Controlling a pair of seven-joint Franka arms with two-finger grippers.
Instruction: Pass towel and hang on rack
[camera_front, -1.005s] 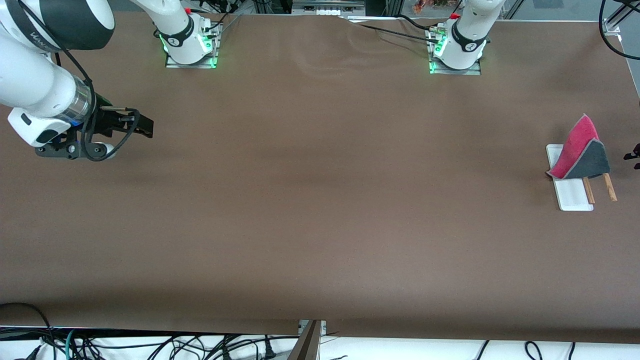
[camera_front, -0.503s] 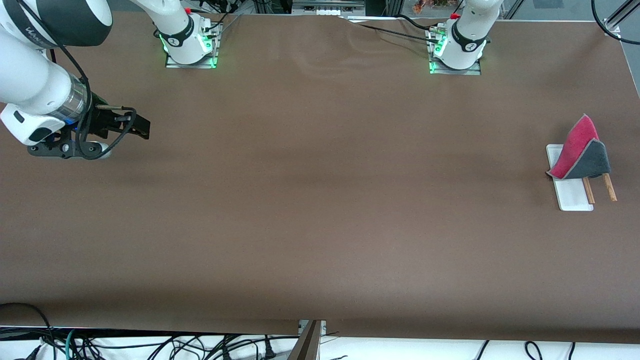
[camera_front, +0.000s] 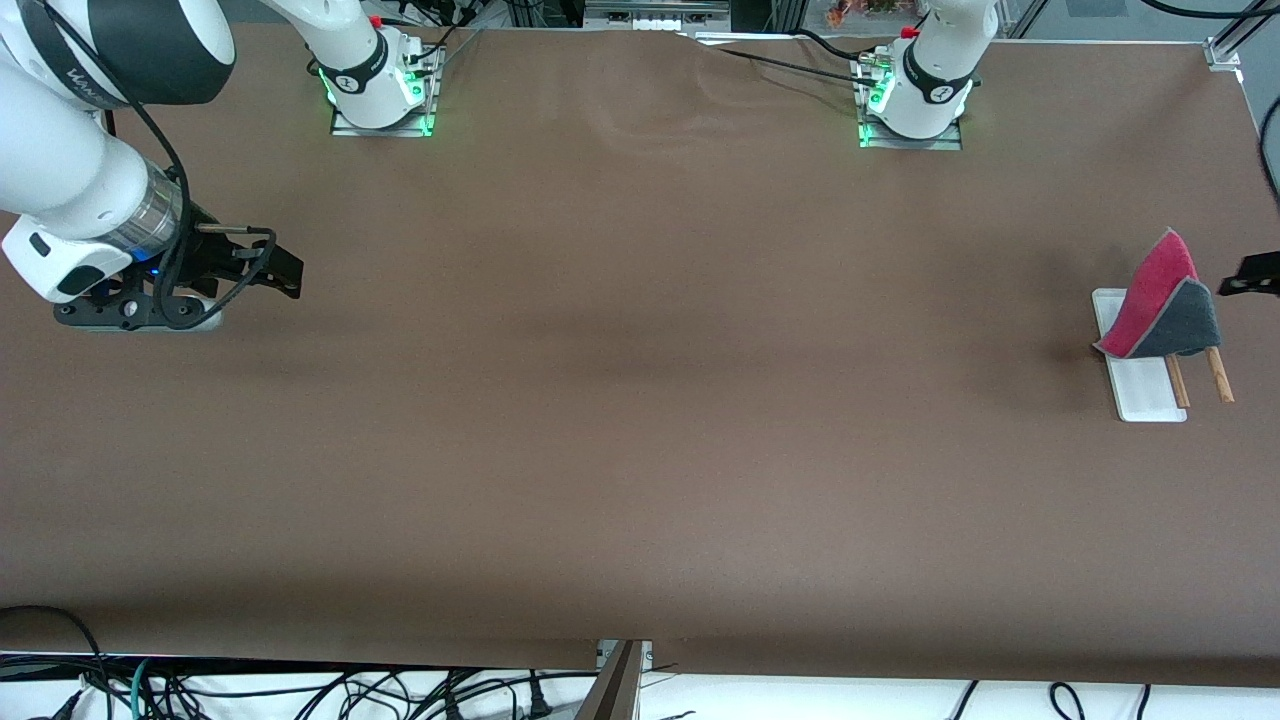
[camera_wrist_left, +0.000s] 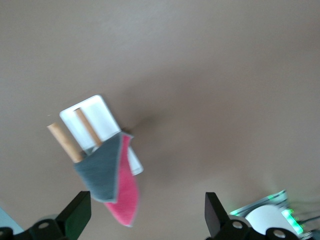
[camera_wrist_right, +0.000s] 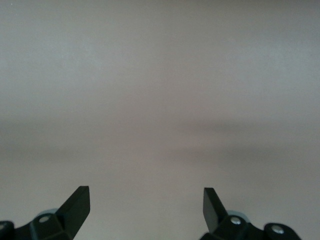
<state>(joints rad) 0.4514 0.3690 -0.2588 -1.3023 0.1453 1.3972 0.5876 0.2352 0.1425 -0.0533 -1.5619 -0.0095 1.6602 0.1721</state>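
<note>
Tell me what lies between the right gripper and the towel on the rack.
Nothing: the front view shows bare table between the right gripper and the towel on the rack.

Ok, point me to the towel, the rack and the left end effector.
towel (camera_front: 1160, 290), front view, on its pink-red face.
rack (camera_front: 1146, 390), front view, on the bare white base.
left end effector (camera_wrist_left: 147, 216), left wrist view, midway between its open fingertips.
</note>
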